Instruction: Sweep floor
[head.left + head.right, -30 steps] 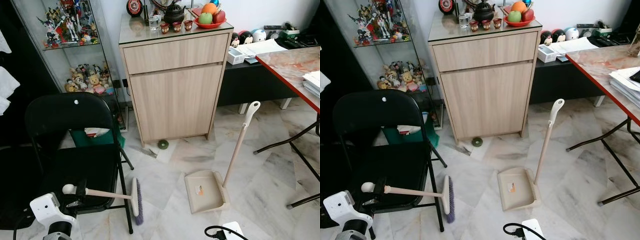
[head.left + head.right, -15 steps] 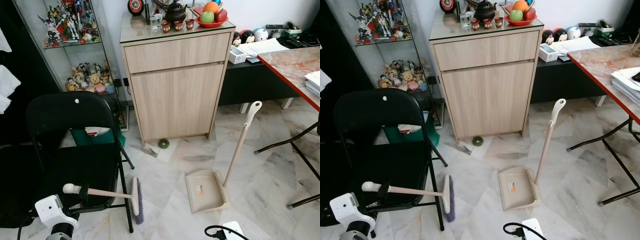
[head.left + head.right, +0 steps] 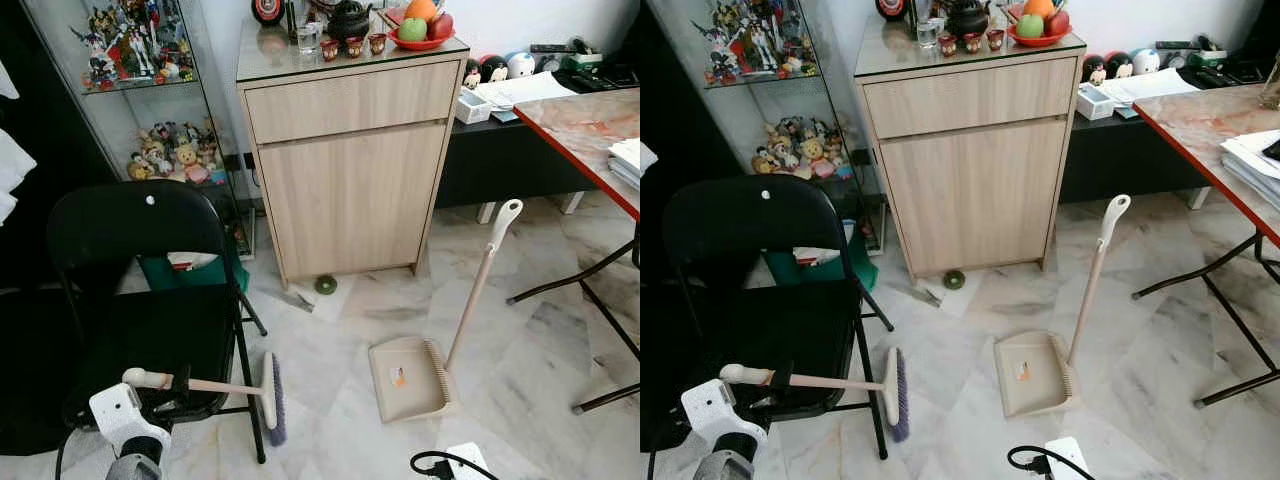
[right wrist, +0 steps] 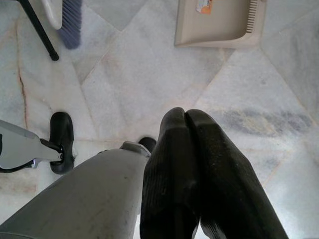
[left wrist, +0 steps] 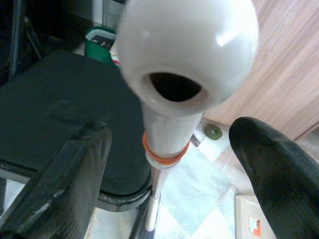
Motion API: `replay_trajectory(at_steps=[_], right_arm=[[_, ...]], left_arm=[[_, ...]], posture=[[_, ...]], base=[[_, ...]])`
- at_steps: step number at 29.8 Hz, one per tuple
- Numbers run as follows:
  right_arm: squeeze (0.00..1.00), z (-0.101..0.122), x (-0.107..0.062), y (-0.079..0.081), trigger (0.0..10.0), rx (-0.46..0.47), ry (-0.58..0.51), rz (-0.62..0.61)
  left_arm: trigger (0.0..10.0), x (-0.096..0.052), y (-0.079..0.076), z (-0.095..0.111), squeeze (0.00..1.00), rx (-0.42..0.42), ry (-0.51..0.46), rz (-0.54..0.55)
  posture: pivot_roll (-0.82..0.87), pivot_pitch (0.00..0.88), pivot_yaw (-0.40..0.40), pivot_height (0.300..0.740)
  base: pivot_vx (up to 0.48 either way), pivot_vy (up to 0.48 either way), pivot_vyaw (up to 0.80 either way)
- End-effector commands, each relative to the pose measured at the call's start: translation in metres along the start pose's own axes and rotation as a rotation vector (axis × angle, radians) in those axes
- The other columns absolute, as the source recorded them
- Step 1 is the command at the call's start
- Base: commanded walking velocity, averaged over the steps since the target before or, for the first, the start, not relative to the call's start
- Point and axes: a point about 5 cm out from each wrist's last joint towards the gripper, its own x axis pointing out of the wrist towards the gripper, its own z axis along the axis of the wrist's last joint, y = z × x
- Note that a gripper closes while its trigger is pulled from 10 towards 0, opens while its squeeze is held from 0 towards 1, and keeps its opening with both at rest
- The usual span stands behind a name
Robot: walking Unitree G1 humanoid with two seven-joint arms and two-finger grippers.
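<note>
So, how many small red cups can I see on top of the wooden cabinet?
3 small red cups stand in a row on the wooden cabinet: left, middle, right, before the teapot.

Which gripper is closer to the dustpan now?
The right. Right gripper, shut, hangs above bare floor just short of the dustpan. Left gripper holds the broom over by the chair.

Head pair downward; wrists perhaps floorward.

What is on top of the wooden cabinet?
On the wooden cabinet stand a red bowl of fruit, a dark teapot, small red cups and a glass. Things at the back are cut off by the picture's top edge.
</note>
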Motion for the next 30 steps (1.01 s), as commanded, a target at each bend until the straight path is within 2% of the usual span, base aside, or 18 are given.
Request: replay_trajectory(at_steps=[1,9,12,13,14,23,30], right_arm=[[0.00,-0.0030,-0.0009,-0.0001,10.0,-0.001,0.006,0.003],[0.00,-0.0036,-0.0015,-0.0019,10.0,-0.004,0.003,-0.003],[0.00,-0.0038,-0.0017,-0.0023,10.0,-0.002,0.001,-0.005],[0.00,-0.0038,-0.0017,-0.0023,10.0,-0.002,0.001,-0.005],[0.00,-0.0038,-0.0017,-0.0023,10.0,-0.002,0.001,-0.005],[0.00,-0.0039,-0.0018,-0.0027,10.0,-0.004,0.002,-0.002],[0.00,-0.0037,-0.0017,-0.0023,10.0,-0.005,0.001,0.000]], left_arm=[[10.0,0.0006,0.0051,0.0010,0.00,0.021,0.002,0.006],[10.0,0.0056,0.0000,0.0003,0.00,0.020,-0.001,0.006],[3.8,0.0072,-0.0003,0.0002,0.00,0.023,0.002,0.012],[3.8,0.0072,-0.0003,0.0002,0.00,0.023,0.002,0.012],[0.0,0.0074,-0.0002,0.0004,0.00,0.024,0.001,0.013],[0.0,0.0064,0.0084,0.0034,0.00,0.043,-0.017,0.056],[0.0,0.0066,0.0085,0.0035,0.00,0.042,-0.019,0.057]], posture=[[-0.22,0.046,0.067,0.740],[-0.23,0.047,0.066,0.740],[-0.23,0.046,0.066,0.740],[-0.23,0.046,0.066,0.740],[-0.23,0.046,0.066,0.740],[-0.23,0.043,0.063,0.740],[-0.23,0.043,0.063,0.740]], base=[[0.000,0.000,0.00],[0.000,0.000,0.00],[0.000,0.000,0.00],[0.000,0.000,0.00],[0.000,0.000,0.00],[0.000,0.000,0.00],[0.000,0.000,0.00]])
